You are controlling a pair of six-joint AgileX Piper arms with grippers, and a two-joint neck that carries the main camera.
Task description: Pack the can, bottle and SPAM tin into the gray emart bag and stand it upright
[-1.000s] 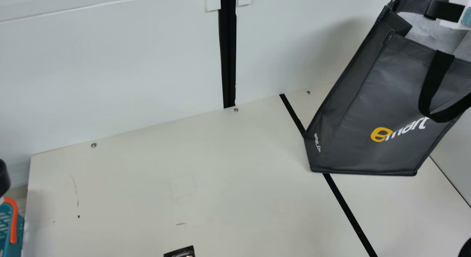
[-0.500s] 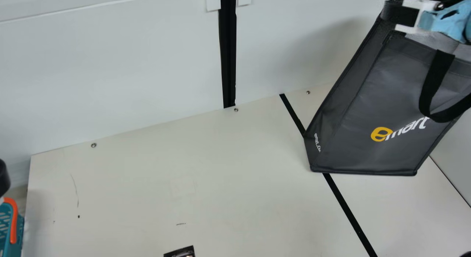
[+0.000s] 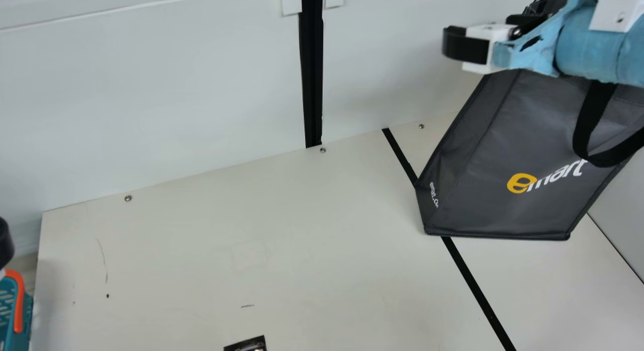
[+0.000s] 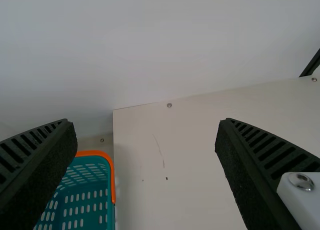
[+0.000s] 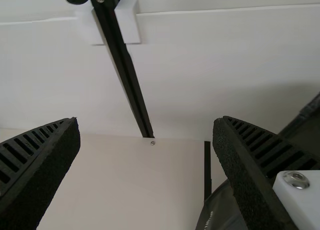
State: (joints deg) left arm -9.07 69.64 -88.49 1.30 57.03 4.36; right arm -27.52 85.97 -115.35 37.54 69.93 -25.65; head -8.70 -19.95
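Observation:
The gray emart bag point(image 3: 503, 165) stands on the table at the main view's right, its front strap hanging down; the arm covers its mouth, and the contents are hidden. In front of its upper part, my right gripper point(image 3: 465, 44) points left. The right wrist view has this right gripper point(image 5: 146, 125) open and empty, with the bag point(image 5: 222, 207) beside and beyond one finger. A dark part of my left gripper point(image 3: 5, 243) shows at the main view's left edge; in the left wrist view the left gripper point(image 4: 145, 122) is open with nothing between its fingers.
A teal basket point(image 3: 12, 311) with an orange handle stands off the table's left end. The corner of a small black item point(image 3: 247, 344) pokes in at the bottom edge. Behind the table point(image 3: 226, 240) rises a white wall point(image 3: 151, 89) with a black vertical strip point(image 3: 312, 79).
My right arm has swept leftward from the main view's upper right corner, passing over the bag's opening and out beyond its left side. The bag and my left gripper have kept still.

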